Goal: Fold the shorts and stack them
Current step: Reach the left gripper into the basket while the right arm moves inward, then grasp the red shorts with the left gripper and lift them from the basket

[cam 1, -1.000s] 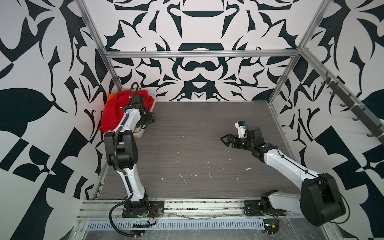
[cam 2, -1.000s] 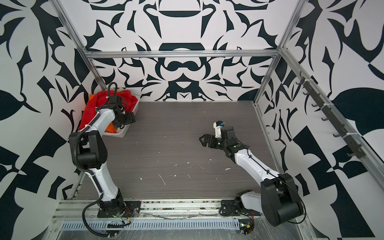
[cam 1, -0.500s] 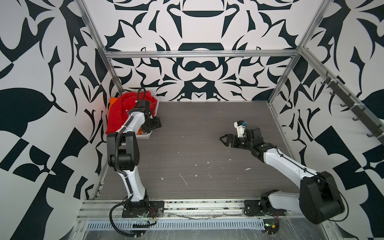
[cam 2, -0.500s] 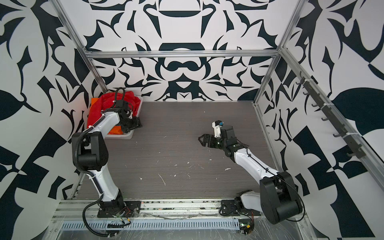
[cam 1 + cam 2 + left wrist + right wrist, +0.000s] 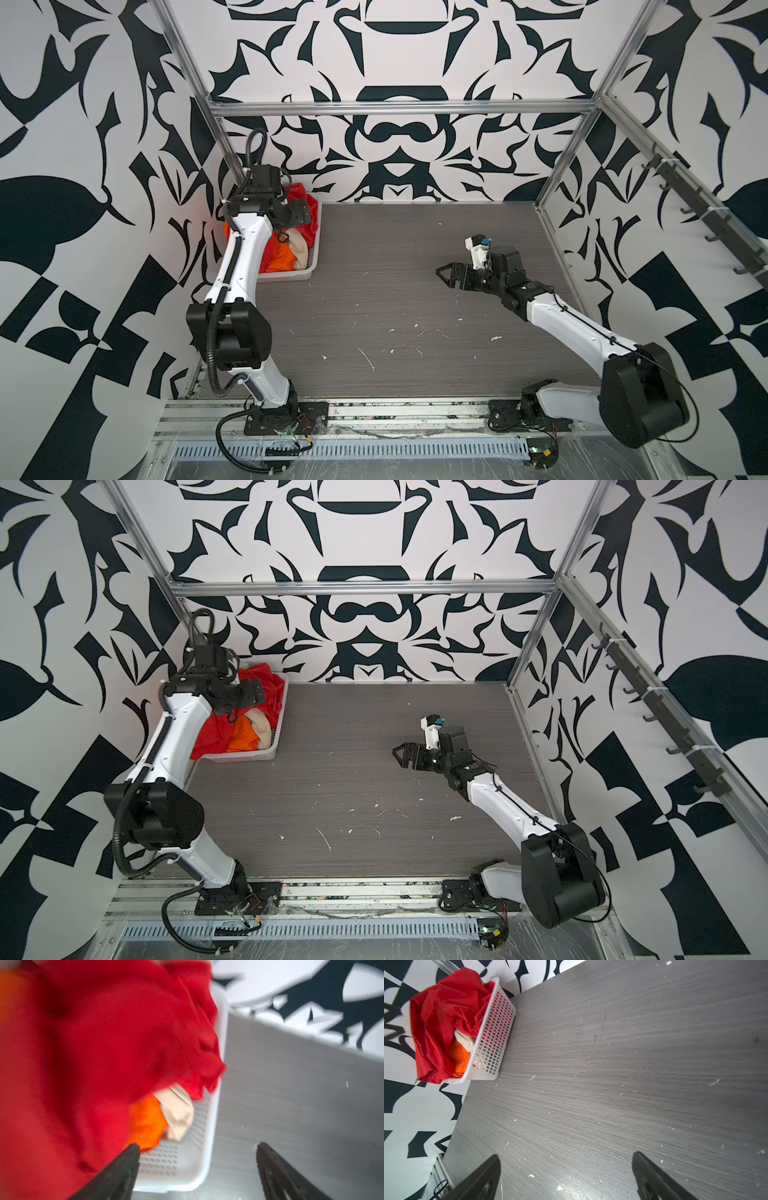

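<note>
Red shorts [image 5: 104, 1043], heaped over the orange shorts [image 5: 147, 1124] and beige shorts [image 5: 178, 1113] in the white perforated basket [image 5: 221, 1043], lie just ahead of the left end effector [image 5: 197, 1146], wide open and empty, which would best pinch one raised red fold and lift clear; the right end effector [image 5: 565, 1155] hovers open, empty.

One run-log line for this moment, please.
progress: nothing folded | red shorts, beige shorts, orange shorts: heaped in basket | left gripper: open, empty, above basket | right gripper: open, empty, over table
</note>
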Controlling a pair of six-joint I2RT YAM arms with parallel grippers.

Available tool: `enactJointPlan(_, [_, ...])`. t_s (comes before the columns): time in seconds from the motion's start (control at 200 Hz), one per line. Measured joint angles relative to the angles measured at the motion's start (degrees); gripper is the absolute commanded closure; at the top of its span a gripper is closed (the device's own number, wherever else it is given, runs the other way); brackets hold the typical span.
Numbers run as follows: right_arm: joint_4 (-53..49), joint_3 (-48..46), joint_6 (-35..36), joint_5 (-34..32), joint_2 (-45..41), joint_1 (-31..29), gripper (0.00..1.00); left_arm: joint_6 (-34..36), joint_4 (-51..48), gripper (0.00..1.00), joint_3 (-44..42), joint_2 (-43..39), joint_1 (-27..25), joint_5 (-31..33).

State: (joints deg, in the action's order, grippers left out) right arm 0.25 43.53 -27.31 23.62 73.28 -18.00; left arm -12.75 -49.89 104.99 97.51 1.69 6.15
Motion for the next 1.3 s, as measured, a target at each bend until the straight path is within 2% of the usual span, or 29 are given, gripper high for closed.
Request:
enactJointPlan(0.14, [0.0, 1.2, 0.0, 0.0, 1.9, -0.5, 0.0, 1.6, -2.2, 0.01, 8.8, 4.3, 3.7, 4.0])
enactJointPlan(0.24, [0.0, 1.9, 0.0, 0.0, 3.7, -0.7, 0.0, 2.3, -3.9, 0.01, 14.7, 11.0, 5.6, 5.6])
enactJointPlan(0.365, [-0.1, 2.7, 0.1, 0.0, 5.3, -1.0, 0.0, 2.8, -5.2, 0.0, 18.0, 19.9, 6.6, 6.3])
enactJointPlan(0.395, [-0.1, 2.8, 0.1, 0.0, 5.6, -1.1, 0.0, 3.0, -5.7, 0.03, 18.7, 21.9, 6.7, 6.2])
enactJointPlan(0.435, [-0.2, 3.0, 0.1, 0.0, 5.9, -1.1, 0.0, 3.3, -6.0, 0.13, 19.4, 24.3, 6.7, 6.0])
enactJointPlan(0.505, [-0.2, 3.3, 0.3, 0.1, 6.3, -1.2, 0.0, 3.8, -6.7, 0.52, 20.6, 27.7, 6.7, 5.5])
enactJointPlan(0.555, [-0.4, 3.4, 0.5, 0.1, 6.5, -1.3, 0.0, 3.8, -7.3, 0.68, 21.7, 29.2, 6.7, 5.4])
enactJointPlan(0.665, [-1.1, 3.4, 0.7, 0.0, 6.5, -1.3, 0.0, 4.7, -8.3, 0.83, 23.0, 29.8, 6.7, 5.2])
enactJointPlan(0.795, [-1.6, 3.4, 0.8, -0.3, 6.5, -1.3, 0.0, 6.0, -8.1, 1.0, 22.5, 26.2, 6.7, 5.5])
enactJointPlan(1.09, [-1.5, 5.4, 0.5, 0.0, 6.7, -1.3, 0.0, 8.7, -4.7, 1.0, 21.6, 8.1, 6.7, 4.0])
enactJointPlan(1.3, [-0.6, 7.3, -0.4, 0.7, 7.6, -1.6, 0.0, 8.3, 0.3, 1.0, 23.1, 2.1, 6.7, -1.4])
